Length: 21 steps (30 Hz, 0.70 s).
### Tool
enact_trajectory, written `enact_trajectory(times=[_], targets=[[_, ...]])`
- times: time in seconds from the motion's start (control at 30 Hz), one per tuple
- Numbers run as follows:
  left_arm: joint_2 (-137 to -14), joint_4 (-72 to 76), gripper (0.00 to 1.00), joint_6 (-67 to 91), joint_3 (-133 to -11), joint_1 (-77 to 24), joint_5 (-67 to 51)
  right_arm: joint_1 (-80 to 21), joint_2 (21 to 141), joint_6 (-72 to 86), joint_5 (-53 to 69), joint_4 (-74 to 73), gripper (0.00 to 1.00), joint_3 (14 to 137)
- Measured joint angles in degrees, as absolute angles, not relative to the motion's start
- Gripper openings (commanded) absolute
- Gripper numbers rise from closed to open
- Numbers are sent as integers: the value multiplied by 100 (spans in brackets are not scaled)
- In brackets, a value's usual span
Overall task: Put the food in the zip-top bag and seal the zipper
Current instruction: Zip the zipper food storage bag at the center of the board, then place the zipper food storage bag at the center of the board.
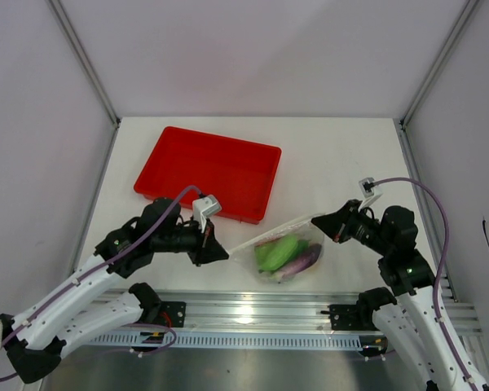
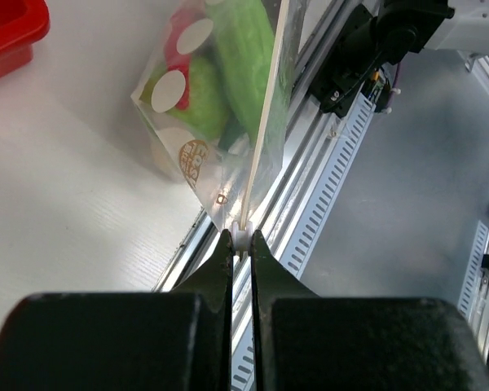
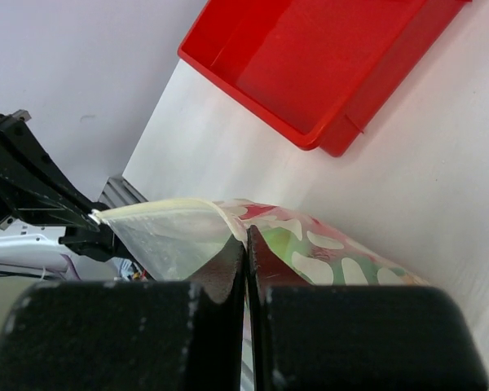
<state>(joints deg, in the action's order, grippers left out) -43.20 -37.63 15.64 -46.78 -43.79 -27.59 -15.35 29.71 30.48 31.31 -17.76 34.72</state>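
Observation:
The zip-top bag (image 1: pixel 287 249) hangs stretched between my two grippers near the table's front edge. Inside it lies the food (image 1: pixel 279 251): green pieces and a purple eggplant (image 1: pixel 303 261). My left gripper (image 1: pixel 226 254) is shut on a small white piece at the end of the zipper (image 2: pixel 265 122), right at its fingertips (image 2: pixel 241 236). My right gripper (image 1: pixel 316 220) is shut on the bag's top edge further along (image 3: pixel 246 236). In the right wrist view the zipper (image 3: pixel 159 208) runs as a pale strip to the left gripper's fingers (image 3: pixel 85 218). Green food (image 2: pixel 244 57) shows through the printed plastic.
A red tray (image 1: pixel 208 167) with nothing in it stands at the back left of the table, a hand's width behind the bag. The metal rail (image 1: pixel 253 314) with both arm bases runs along the near edge, just under the bag.

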Motion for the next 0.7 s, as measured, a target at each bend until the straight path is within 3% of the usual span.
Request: enact_trajectory(times=[0.17,0.27,0.3,0.7], targets=[[-4309,-3739,21,1756,-4674,-4379,-2707,-1535,2967,3072,3065,-1988,0,3474],[-4539,-3730,74,1879,-4672,-4379,-2696,-1503,2989,3089,2740,-2235,0,3529],[-4611,-3715,99,1907,-4672,-4377,-2696,-1485,3017,3087,2604,-2333,0,3568],[-4945,-3028,100,1999,-4952,-4388,-2668,-462,3308,3127,1245,-3321,0,4399]])
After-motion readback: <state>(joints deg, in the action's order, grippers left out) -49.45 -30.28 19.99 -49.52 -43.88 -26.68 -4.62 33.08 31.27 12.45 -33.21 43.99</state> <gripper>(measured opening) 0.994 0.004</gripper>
